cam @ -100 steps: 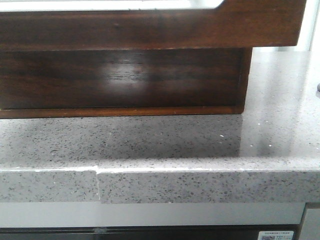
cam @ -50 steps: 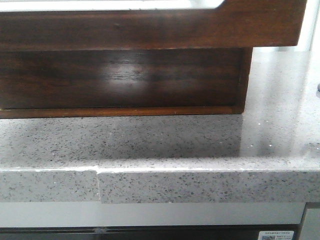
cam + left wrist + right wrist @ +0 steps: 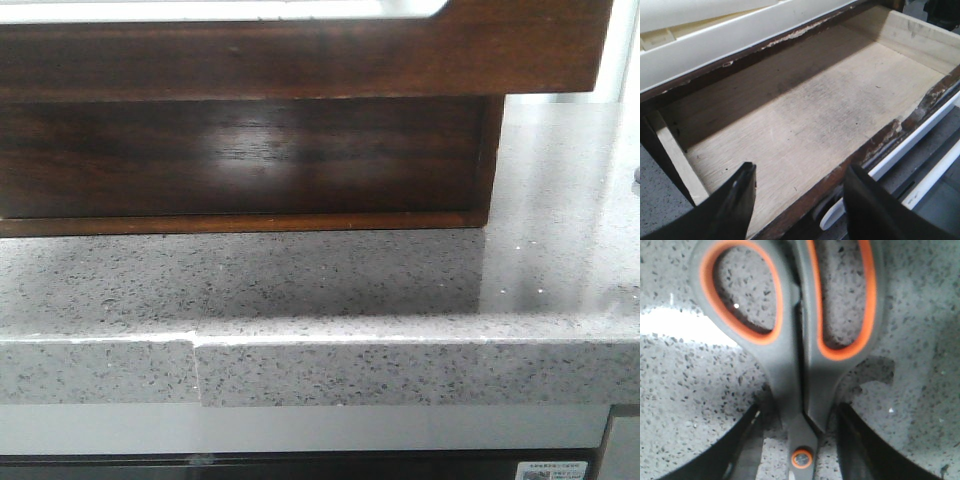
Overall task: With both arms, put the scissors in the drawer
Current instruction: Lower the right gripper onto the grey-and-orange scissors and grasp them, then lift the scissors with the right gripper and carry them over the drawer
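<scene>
The dark brown drawer (image 3: pixel 300 60) stands pulled out over the counter, with its cut-out along the top edge. In the left wrist view its pale wooden inside is bare, and the side wall (image 3: pixel 910 35) shows. My left gripper (image 3: pixel 799 175) is open and empty, above the drawer's near rim. The scissors (image 3: pixel 790 370), grey with orange-lined handles, are over the speckled counter. My right gripper (image 3: pixel 799 412) is open around their neck, with a finger clear of each side just above the orange pivot. I cannot tell whether they are lifted. The blades are hidden.
The grey speckled counter (image 3: pixel 300 290) has a front edge with a seam (image 3: pixel 195 360). A dark wooden cabinet body (image 3: pixel 240 160) sits under the drawer. White slide rails (image 3: pixel 920 135) run beside the drawer. A small dark thing (image 3: pixel 636 178) shows at the far right edge.
In the front view a faint dark reflection has appeared on the counter at the far right edge. The drawer has not moved.
</scene>
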`<state>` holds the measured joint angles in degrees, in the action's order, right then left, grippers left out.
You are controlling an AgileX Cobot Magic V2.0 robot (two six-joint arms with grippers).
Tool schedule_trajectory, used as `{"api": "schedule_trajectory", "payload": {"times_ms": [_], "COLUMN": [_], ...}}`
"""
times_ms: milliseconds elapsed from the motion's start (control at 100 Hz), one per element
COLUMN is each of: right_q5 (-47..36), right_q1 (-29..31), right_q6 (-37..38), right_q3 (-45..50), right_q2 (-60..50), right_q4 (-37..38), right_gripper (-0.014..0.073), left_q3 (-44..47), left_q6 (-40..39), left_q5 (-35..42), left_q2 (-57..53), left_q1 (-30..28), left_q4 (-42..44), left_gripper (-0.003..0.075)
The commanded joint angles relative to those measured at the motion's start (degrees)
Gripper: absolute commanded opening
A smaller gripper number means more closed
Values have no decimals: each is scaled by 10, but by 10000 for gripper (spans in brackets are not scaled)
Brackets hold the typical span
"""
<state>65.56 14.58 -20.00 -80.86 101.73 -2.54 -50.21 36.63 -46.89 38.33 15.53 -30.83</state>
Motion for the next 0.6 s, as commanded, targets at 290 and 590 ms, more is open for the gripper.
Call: {"api": "schedule_trajectory", "payload": {"times_ms": [290, 590], "right_q5": [-8, -7], "right_q1": [1, 1], "right_q6": [-8, -8], "right_q3": [-18, -18], "right_q2": [-8, -11], "right_q4": [0, 0], "right_gripper": [221, 7], "left_q3": [-18, -18], "left_q6": [-63, -63], "left_q5": [10, 11], "left_q2": [4, 4], "left_q1": [5, 5], "left_q4": [53, 53], "left_gripper": [367, 367]}}
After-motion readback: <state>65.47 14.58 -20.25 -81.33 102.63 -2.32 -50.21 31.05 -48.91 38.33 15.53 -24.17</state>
